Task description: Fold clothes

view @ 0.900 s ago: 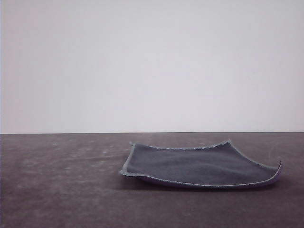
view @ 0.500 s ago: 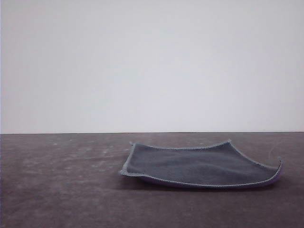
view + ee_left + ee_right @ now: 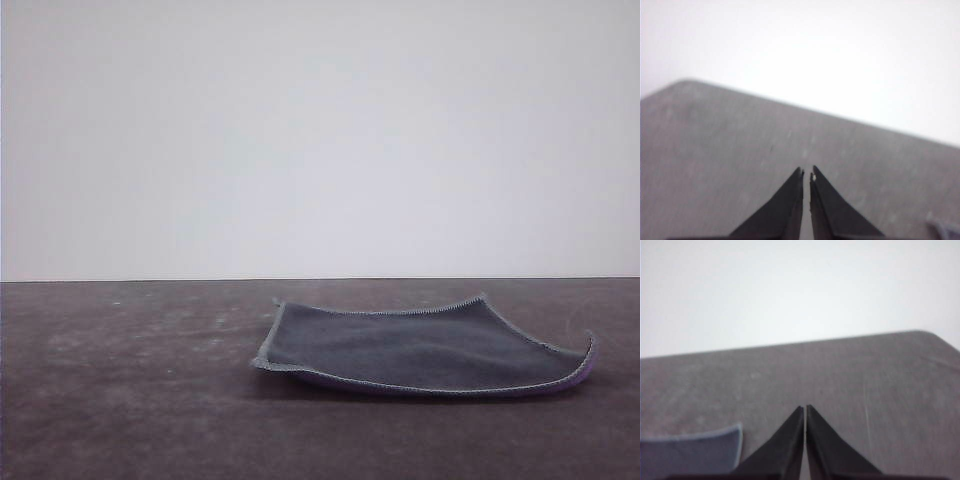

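**One cloth flat on the tabletop, both hands together**

One small square cloth point(image 3: 420, 350) lies dark grey face up on the dark, scuffed tabletop point(image 3: 130, 400), right of the middle and closer to the right edge. Its light stitched edging shows all round; the near right corner curls up, and a purple strip peeks under the near edge. Bare tabletop stretches wide toward the left edge and in front. The left hand point(image 3: 806, 172) hovers with tips nearly touching, gripping nothing. The right hand point(image 3: 805, 407) is pressed together, a cloth corner point(image 3: 690, 455) lying beside it.
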### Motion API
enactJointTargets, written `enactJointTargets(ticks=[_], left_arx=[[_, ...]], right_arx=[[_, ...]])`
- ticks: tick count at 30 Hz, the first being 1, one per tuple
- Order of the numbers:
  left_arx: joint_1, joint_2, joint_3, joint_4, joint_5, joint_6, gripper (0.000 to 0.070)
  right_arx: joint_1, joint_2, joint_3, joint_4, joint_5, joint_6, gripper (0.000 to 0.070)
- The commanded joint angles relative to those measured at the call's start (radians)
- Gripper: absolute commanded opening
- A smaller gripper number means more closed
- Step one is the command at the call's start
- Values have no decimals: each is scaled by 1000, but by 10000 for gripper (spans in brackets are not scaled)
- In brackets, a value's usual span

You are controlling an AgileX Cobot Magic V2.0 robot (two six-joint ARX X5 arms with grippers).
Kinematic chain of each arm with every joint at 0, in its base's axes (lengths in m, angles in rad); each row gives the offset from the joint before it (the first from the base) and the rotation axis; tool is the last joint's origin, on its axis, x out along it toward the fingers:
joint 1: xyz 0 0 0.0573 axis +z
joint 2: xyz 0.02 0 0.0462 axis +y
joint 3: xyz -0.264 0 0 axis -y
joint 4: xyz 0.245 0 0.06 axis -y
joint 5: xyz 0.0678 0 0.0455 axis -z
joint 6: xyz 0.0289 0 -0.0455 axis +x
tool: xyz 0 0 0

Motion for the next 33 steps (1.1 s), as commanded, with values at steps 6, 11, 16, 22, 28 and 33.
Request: enactJointTargets(ticks=[6, 11, 16, 22, 28, 33], left_arx=[[1, 372, 311, -3, 107, -6, 20], [-3, 643, 486, -10, 234, 42, 20], [-7, 852, 576, -25, 240, 95, 20], [-7, 1017, 591, -27, 238, 141, 20], [-7, 1093, 591, -31, 238, 144, 21], [-7, 1096, 591, -27, 238, 145, 20]], right_arx=[[3, 332, 384, -136, -22, -47, 4], [3, 584, 600, -227, -101, -123, 4], [3, 798, 692, -221, -166, -144, 4], [3, 1006, 701, -194, -241, -141, 4], [3, 1104, 701, -204, -244, -141, 4], [3, 1110, 701, -207, -245, -142, 4]])
